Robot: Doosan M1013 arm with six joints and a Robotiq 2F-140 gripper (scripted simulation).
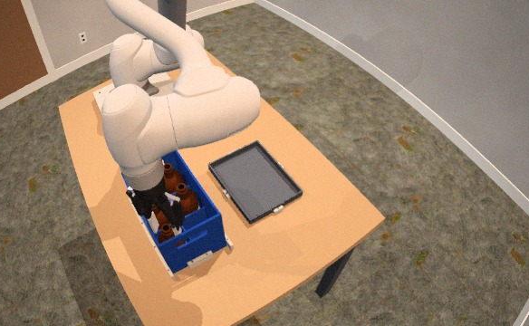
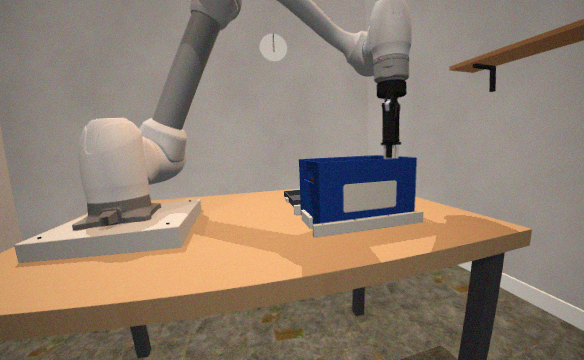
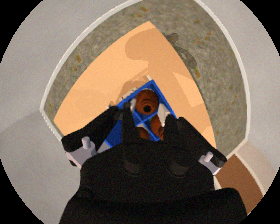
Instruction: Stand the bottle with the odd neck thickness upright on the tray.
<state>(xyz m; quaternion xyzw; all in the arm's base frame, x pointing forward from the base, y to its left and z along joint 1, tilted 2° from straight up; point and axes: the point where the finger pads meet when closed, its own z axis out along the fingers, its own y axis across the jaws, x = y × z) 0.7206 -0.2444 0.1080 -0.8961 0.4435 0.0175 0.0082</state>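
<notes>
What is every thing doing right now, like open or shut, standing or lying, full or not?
Gripper: partly open, holding nothing, lowered over the crate.
Blue crate: level on the table, bottles inside.
Brown bottles: standing upright in the crate.
Tray: flat on the table, no bottle on it.
Table: carrying the crate, tray and arm.

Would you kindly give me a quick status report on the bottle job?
Gripper part open, empty, fingertips at blue crate rim. Brown bottles standing in crate. Tray bare of bottles. Nothing blocking crate-to-tray path.
</notes>
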